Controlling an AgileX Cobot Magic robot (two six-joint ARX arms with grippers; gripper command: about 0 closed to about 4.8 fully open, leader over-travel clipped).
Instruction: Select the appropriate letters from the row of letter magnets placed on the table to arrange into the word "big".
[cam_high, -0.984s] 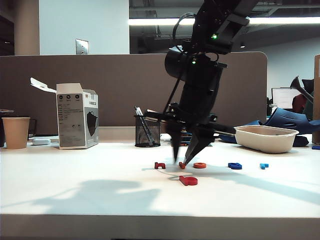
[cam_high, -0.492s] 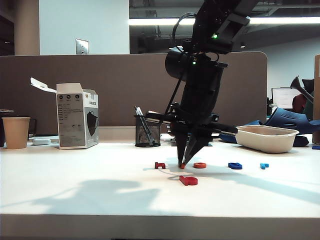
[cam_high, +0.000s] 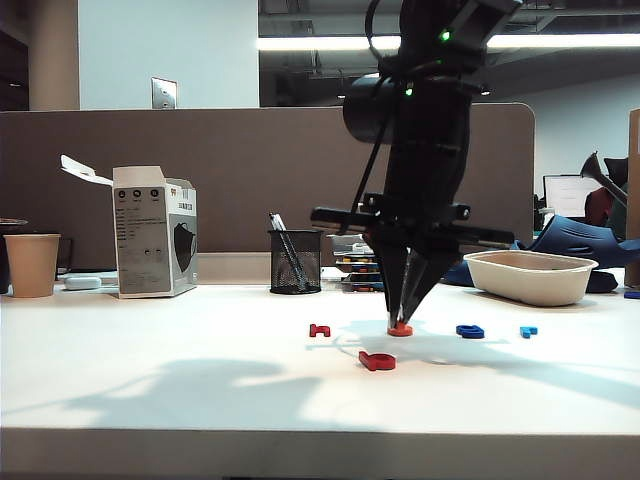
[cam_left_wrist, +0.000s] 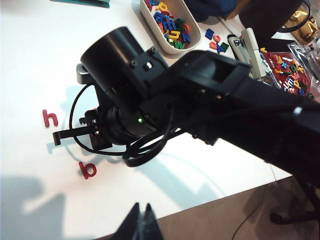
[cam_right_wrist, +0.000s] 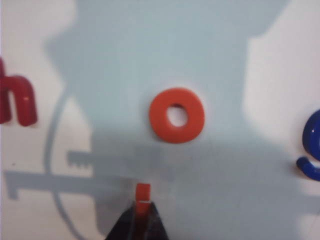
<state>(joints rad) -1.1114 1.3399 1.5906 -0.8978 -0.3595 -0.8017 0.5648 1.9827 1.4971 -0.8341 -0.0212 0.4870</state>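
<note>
The right gripper (cam_right_wrist: 141, 212) has just snapped together on the thin orange-red bar (cam_right_wrist: 143, 191) and lifted it off the desk (cam_high: 150, 380), ready to go beside the dark red letter (cam_high: 377, 361). The left gripper (cam_left_wrist: 141, 222) at the bottom of its view looks closed and empty.

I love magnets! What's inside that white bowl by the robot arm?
The white bowl holds a heap of colourful letter magnets in blue, red, yellow and green. The ones underneath are covered, and from the front its wall hides everything inside.

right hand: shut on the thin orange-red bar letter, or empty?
Shut on it. In the right wrist view the right hand's dark fingertips meet around the thin orange-red plastic bar letter, near the orange plastic ring letter.
</note>
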